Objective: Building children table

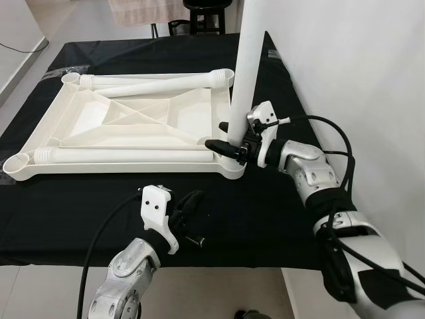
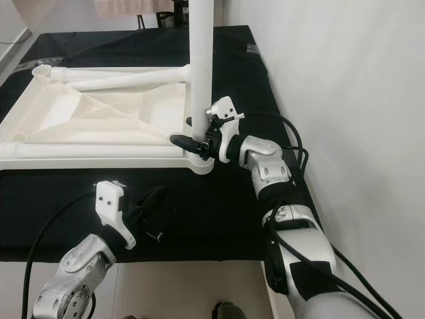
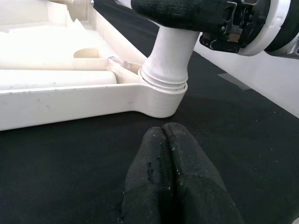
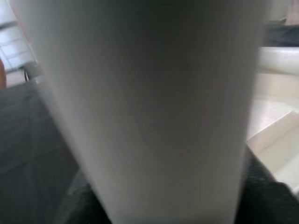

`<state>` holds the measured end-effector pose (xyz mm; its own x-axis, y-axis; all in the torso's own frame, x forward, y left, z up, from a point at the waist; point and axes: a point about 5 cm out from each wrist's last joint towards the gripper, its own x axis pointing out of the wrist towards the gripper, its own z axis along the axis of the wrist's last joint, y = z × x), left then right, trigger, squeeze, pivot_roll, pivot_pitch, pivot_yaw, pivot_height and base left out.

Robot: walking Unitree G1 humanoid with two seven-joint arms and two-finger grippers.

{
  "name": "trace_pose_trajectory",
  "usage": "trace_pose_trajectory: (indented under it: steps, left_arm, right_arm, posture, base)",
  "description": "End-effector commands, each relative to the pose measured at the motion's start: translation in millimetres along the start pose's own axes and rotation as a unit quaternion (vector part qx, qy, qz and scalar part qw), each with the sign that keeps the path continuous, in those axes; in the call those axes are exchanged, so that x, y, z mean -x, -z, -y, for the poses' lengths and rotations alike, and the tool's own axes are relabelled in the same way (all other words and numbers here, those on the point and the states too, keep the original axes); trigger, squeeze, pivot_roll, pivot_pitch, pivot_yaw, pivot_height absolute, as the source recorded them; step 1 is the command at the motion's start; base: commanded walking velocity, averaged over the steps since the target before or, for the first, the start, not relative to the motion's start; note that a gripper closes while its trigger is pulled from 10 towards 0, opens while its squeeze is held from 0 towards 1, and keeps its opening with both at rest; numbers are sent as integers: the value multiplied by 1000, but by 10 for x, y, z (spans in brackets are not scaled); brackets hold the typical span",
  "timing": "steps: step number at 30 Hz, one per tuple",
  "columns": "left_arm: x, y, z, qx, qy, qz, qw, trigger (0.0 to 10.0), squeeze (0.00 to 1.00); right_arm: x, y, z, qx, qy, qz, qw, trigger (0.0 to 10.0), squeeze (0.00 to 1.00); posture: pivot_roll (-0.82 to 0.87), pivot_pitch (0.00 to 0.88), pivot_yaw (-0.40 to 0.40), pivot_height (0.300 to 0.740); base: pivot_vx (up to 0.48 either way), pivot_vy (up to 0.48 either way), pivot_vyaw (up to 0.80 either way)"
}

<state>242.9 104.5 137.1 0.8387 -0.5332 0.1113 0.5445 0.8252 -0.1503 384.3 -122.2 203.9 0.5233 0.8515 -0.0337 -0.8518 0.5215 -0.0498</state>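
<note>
**Right claw clamps the upright leg at the tray's near corner**

The right claw is closed around the white table leg just above its base. The leg stands vertical, its long axis running straight up, its foot seated in the near right corner socket of the upturned white table top. That piece lies flat on the black-covered tabletop, with three more legs lying flat inside it. The left claw, fingers pressed together and empty, hovers above the black cloth just in front of that corner.
</note>
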Motion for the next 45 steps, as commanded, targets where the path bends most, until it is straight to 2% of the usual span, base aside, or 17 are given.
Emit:
trace_pose_trajectory:
  steps: [1, 12, 13, 14, 15, 18, 26, 27, 29, 30, 31, 32, 36, 37, 42, 43, 45]
  left_arm:
    - [22, 55, 13, 6, -3, -10, 1000, 10000, 0]
    - [28, 49, 26, 7, -3, -8, 1000, 10000, 0]
    - [29, 44, 17, 7, -3, -8, 1000, 10000, 0]
    - [29, 44, 17, 7, -3, -8, 1000, 10000, 0]
    - [31, 38, 8, 6, -3, -7, 1000, 10000, 0]
    - [32, 29, -12, 6, -4, -7, 1000, 10000, 0]
    - [26, 33, -34, 3, -4, -9, 1000, 10000, 0]
    - [26, 31, -37, 2, -7, -9, 1000, 10000, 0]
    - [27, 30, -38, 2, -8, -8, 1000, 10000, 0]
    - [26, 29, -40, 3, -8, -8, 1000, 10000, 0]
    - [25, 29, -41, 3, -8, -8, 1000, 10000, 0]
    - [23, 30, -40, 4, -7, -8, 1000, 10000, 0]
    - [17, 31, -40, 5, -5, -9, 1000, 10000, 0]
    - [15, 33, -37, 6, -4, -9, 1000, 10000, 0]
    - [9, 33, -28, 7, -3, -9, 1000, 10000, 0]
    - [7, 35, -23, 7, -4, -9, 1000, 10000, 0]
    - [7, 36, -22, 7, -4, -9, 1000, 10000, 0]
  right_arm:
    - [-43, 32, -41, -18, -23, -4, 1000, 0, 0]
    - [121, 230, 63, 21, 90, -35, 995, 0, 0]
    - [154, 394, 76, 8, 228, -54, 972, 0, 0]
    - [154, 394, 76, 8, 228, -54, 972, 0, 0]
    - [258, 560, 43, -11, 367, -70, 927, 0, 0]
    - [193, 753, -389, -31, 409, -69, 909, 0, 0]
    - [-120, 676, -389, -7, 353, -65, 933, 0, 0]
    - [-135, 676, -383, -10, 348, -63, 935, 10000, 0]
    - [-140, 672, -383, -12, 347, -60, 936, 10000, 0]
    - [-154, 636, -378, -17, 330, -46, 943, 10000, 725]
    - [-155, 592, -415, -21, 330, -39, 943, 10000, 725]
    - [-155, 531, -419, -15, 320, -31, 947, 10000, 1000]
    - [-138, 367, -344, -2, 291, -7, 957, 10000, 1000]
    - [-129, 261, -273, 8, 259, 11, 966, 10000, 0]
    - [-104, 95, -158, 52, 180, 19, 982, 10000, 0]
    - [-75, 28, -133, 82, 77, -4, 994, 10000, 0]
    - [-61, 16, -129, 83, 45, -12, 995, 10000, 0]
  posture:
    - [40, 160, -16, 740]
    - [31, 170, -22, 740]
    - [22, 177, -23, 740]
    - [22, 177, -23, 740]
    - [19, 179, -19, 740]
    - [13, 183, 15, 740]
    - [29, 167, 7, 740]
    - [30, 166, 5, 740]
    - [30, 166, 5, 740]
    - [26, 164, 5, 740]
    - [26, 164, 5, 740]
    - [30, 162, 6, 740]
    - [27, 160, 7, 740]
    - [28, 161, 4, 740]
    - [30, 160, 2, 740]
    - [33, 160, -3, 740]
    - [33, 160, -3, 740]
  base:
    - [0, 0, 0]
    - [0, 0, 0]
    - [0, 0, 0]
    - [0, 0, 0]
    - [0, 0, 0]
    - [0, 0, 0]
    - [0, 0, 0]
    - [0, 0, 0]
    - [0, 0, 0]
    - [0, 0, 0]
    - [0, 0, 0]
    - [0, 0, 0]
    - [0, 0, 0]
    - [0, 0, 0]
    - [0, 0, 0]
    - [0, 0, 0]
    - [0, 0, 0]
